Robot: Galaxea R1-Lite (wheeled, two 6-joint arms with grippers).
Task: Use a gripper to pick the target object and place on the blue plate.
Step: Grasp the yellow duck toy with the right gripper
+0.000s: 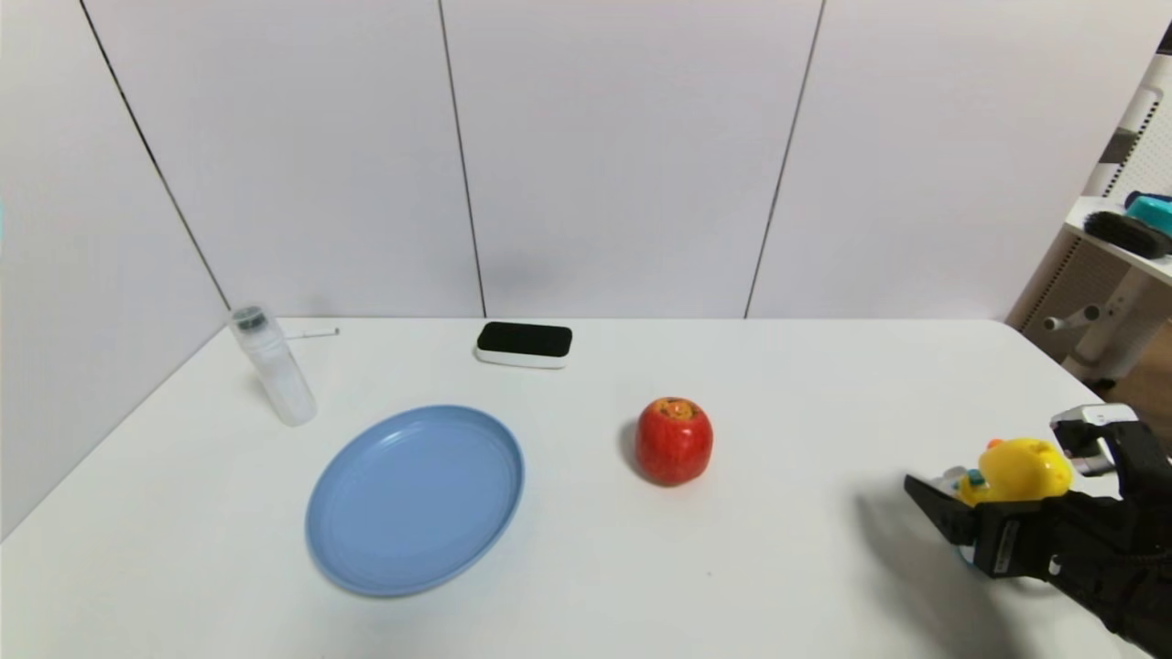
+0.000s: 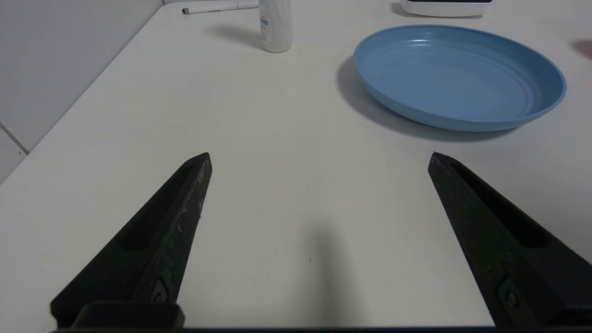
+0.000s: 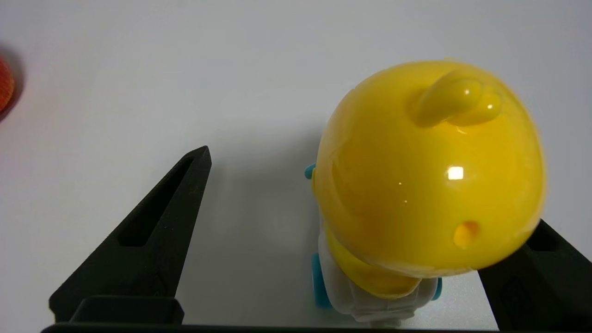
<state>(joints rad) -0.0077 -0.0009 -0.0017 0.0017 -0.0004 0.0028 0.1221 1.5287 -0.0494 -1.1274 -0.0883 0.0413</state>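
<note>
At the right edge of the table (image 1: 778,567), right gripper (image 3: 370,185) is down around the toy duck (image 3: 430,175), fingers spread wide, no grip yet visible. Duck stands between them, well off one finger; its yellow head overlaps the other in the wrist view, can't tell if they touch. White base and teal wheels show below the head. Red apple (image 1: 674,441) sits between duck and blue plate (image 1: 417,502), apart from both. Plate is on the left half, nothing on it. Black-and-white box (image 1: 524,344) lies beyond it, near the back wall; clear bottle (image 1: 275,368) and white pen (image 2: 220,7) are at the back left. Left gripper (image 2: 320,159) hangs over bare table near the plate, also wide, holding nothing
</note>
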